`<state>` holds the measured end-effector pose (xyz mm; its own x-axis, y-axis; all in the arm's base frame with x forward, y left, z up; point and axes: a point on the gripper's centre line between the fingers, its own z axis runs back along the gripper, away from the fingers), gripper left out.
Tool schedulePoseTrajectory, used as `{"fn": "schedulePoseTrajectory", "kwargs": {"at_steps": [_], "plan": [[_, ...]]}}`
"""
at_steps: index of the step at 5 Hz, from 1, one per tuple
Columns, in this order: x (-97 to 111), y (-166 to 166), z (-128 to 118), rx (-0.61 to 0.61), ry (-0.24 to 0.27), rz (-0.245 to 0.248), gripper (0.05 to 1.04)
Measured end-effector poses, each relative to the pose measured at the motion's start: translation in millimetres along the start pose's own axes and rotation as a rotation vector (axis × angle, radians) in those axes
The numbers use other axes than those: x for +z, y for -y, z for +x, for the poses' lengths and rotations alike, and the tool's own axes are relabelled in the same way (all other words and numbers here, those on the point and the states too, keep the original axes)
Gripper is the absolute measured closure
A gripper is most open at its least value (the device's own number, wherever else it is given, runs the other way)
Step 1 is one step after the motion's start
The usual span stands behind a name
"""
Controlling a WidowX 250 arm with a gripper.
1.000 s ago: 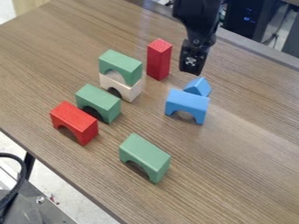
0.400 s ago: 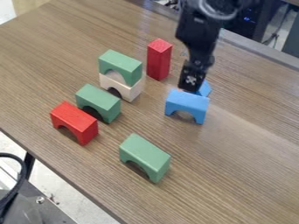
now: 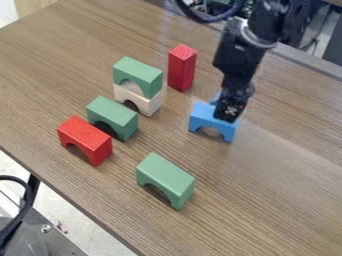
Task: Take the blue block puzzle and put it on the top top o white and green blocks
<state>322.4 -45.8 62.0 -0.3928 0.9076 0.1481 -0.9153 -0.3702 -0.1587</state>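
Note:
The black gripper point(image 3: 228, 113) hangs over the right end of the blue arch block point(image 3: 206, 118), hiding part of its top; whether they touch I cannot tell. Behind the arch, the small blue triangular block is mostly covered by the gripper. Left of centre, a green arch block point(image 3: 138, 74) sits on top of a white arch block point(image 3: 147, 103), both with their openings facing down.
A red upright block point(image 3: 182, 68) stands between the stack and the arm. Another green arch point(image 3: 112, 116) and a red arch point(image 3: 85, 139) are in front of the stack. One more green arch point(image 3: 165, 180) lies nearer the front edge of the wooden table point(image 3: 267, 200).
The gripper has come down and forward from behind the blue triangular block to the right end of the blue arch. The blocks have kept their places.

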Motion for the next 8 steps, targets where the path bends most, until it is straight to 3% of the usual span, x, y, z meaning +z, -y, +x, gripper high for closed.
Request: {"fn": "schedulePoseTrajectory", "kwargs": {"at_steps": [2,3,4,5,6,7,8], "plan": [[-20.0,-1.7,-3.5,0.021,0.031,0.034,0.085],[-25.8,-3.6,-2.8,0.033,0.034,0.057,0.130],[-28.0,-3.6,-2.1,0.056,0.018,0.067,0.414],[-24.9,-7.3,1.9,0.062,-0.005,0.078,0.503],[5.4,-0.3,8.2,0.035,-0.034,0.013,0.504],[42.5,2.0,13.6,0.003,-0.093,-0.045,0.504],[67.2,1.3,25.1,-0.001,-0.112,-0.076,0.504]]}}
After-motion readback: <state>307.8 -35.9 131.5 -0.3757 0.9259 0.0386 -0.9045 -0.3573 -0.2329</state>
